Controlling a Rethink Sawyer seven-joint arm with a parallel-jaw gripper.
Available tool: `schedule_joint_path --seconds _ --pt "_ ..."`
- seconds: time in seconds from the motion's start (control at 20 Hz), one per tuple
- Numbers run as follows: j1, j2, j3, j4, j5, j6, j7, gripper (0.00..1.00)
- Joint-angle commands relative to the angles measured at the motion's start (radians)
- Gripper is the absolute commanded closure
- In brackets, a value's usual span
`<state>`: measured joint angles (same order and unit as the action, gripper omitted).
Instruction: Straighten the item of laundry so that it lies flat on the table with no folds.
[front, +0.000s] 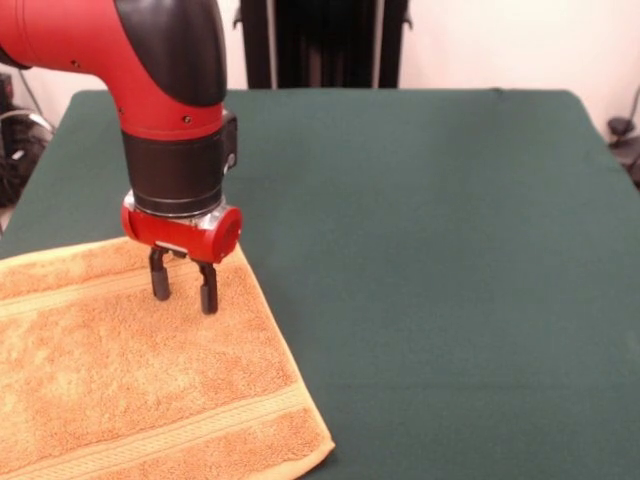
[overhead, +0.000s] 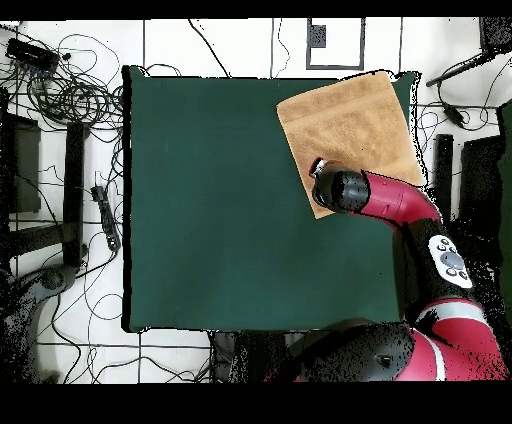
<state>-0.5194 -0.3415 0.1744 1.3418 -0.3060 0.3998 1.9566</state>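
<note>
The golden-orange towel (front: 120, 380) lies spread out at the front left of the dark green table (front: 430, 260) in the front view, its woven bands showing near two edges. It runs off the picture's left and bottom edges. In the overhead view the towel (overhead: 345, 125) lies at the table's (overhead: 220, 200) far right corner. My gripper (front: 183, 287) hangs just above the towel's far right corner, fingers apart, holding nothing. In the overhead view the arm's head hides the gripper (overhead: 322, 172). No grey tag shows.
Cables (overhead: 70, 90) and stands lie on the floor to the left of the table in the overhead view. A black stand (front: 320, 45) rises behind the table's far edge in the front view.
</note>
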Motion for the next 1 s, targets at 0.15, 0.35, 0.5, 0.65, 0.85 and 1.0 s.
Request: schedule_joint_path --seconds 0.15,0.35,0.5,0.65,0.85,1.0 --pt "0.017 0.063 0.088 0.114 -0.053 0.021 -0.054 0.0" --pt "0.027 0.067 0.078 0.118 -0.057 0.01 -0.041 0.0" --pt "0.024 0.072 0.081 0.12 -0.058 0.003 -0.041 0.0" --pt "0.028 0.073 0.077 0.121 -0.059 0.001 -0.036 0.0" --pt "0.043 0.074 0.063 0.134 -0.062 -0.018 -0.012 0.0" --pt "0.049 0.073 0.057 0.156 -0.065 -0.039 0.005 0.0"
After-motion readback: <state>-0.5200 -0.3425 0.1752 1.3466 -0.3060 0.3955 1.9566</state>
